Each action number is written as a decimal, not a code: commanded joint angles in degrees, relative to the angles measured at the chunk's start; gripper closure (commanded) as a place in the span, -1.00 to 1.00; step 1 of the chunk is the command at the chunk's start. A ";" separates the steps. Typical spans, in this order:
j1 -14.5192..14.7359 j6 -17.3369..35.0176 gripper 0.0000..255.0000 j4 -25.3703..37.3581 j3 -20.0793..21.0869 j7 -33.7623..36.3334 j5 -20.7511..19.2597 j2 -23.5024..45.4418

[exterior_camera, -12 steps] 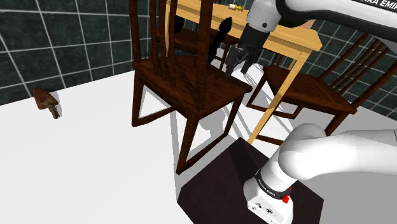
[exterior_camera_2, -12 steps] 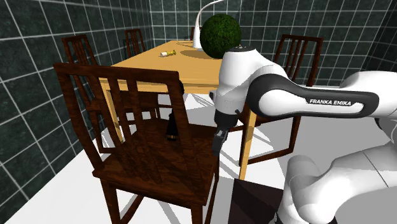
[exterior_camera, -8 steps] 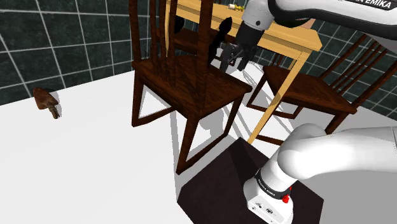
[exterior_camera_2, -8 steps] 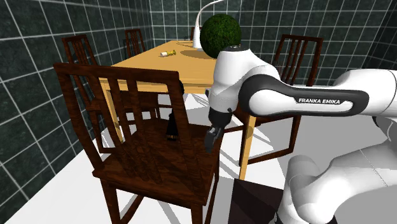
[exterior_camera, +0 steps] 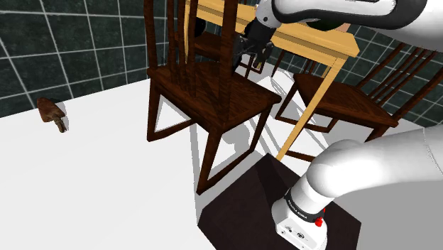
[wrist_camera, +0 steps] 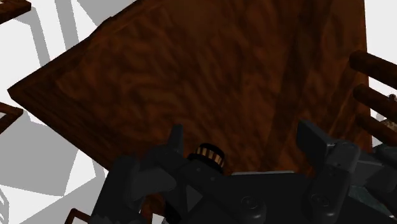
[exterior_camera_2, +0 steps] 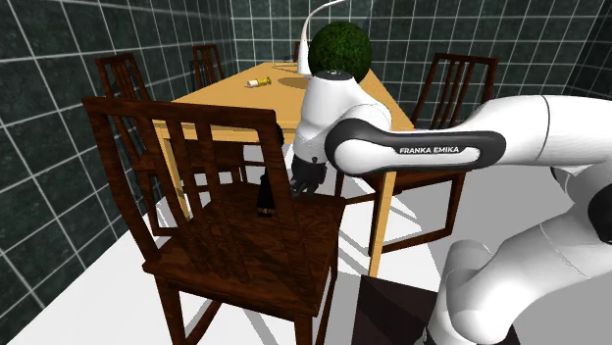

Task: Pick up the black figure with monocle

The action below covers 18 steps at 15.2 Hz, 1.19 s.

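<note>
The black figure (exterior_camera_2: 265, 196), small with a gold band near its top, stands upright on the dark wooden chair seat (exterior_camera_2: 245, 260) across from the back slats. My gripper (exterior_camera_2: 302, 181) hangs just beside it, on the second exterior view's right, low over the seat's far corner. In the wrist view the figure's banded top (wrist_camera: 207, 154) shows close to one finger (wrist_camera: 174, 139), with the other finger (wrist_camera: 312, 137) well apart from it. The gripper (wrist_camera: 242, 141) is open and nothing is clasped. From the shoulder camera the gripper (exterior_camera: 250, 51) sits behind the chair's back post.
The chair's tall slatted back (exterior_camera: 186, 35) rises across the seat from the hand. A light wooden table (exterior_camera: 316, 41) stands just behind, carrying a round green plant (exterior_camera_2: 339, 51). Another dark chair (exterior_camera: 348, 105) is at the shoulder view's right. A brown object (exterior_camera: 53, 113) lies on the white floor.
The arm has swung toward the shoulder view's left, bringing the gripper from the seat's outer edge to just beside the figure. The figure has stayed put.
</note>
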 commanded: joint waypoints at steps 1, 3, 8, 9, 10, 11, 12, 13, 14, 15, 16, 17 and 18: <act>-1.65 2.55 -1.00 2.36 0.08 2.53 -0.82 2.89; -3.20 5.02 -1.00 4.37 0.20 5.13 -1.70 5.57; -6.92 10.20 -1.00 9.94 0.28 11.78 -4.23 11.97; -7.64 11.07 -1.00 11.14 0.26 13.14 -4.78 13.20; -8.35 11.90 -1.00 12.36 0.22 14.50 -5.35 14.41; -9.05 12.67 -1.00 13.60 0.18 15.87 -5.92 15.60; -9.74 13.40 -1.00 14.85 0.12 17.24 -6.50 16.77; -10.42 14.08 -1.00 16.13 0.05 18.61 -7.08 17.92; -11.08 14.71 -1.00 17.42 -0.05 19.99 -7.68 19.05; -11.24 14.88 -1.00 17.78 -0.10 20.37 -7.85 19.35; -11.25 15.64 -1.00 16.93 -0.10 20.51 -7.93 19.28; -11.26 16.40 -1.00 16.10 -0.10 20.65 -8.01 19.21; -11.28 17.15 -1.00 15.28 -0.10 20.80 -8.10 19.16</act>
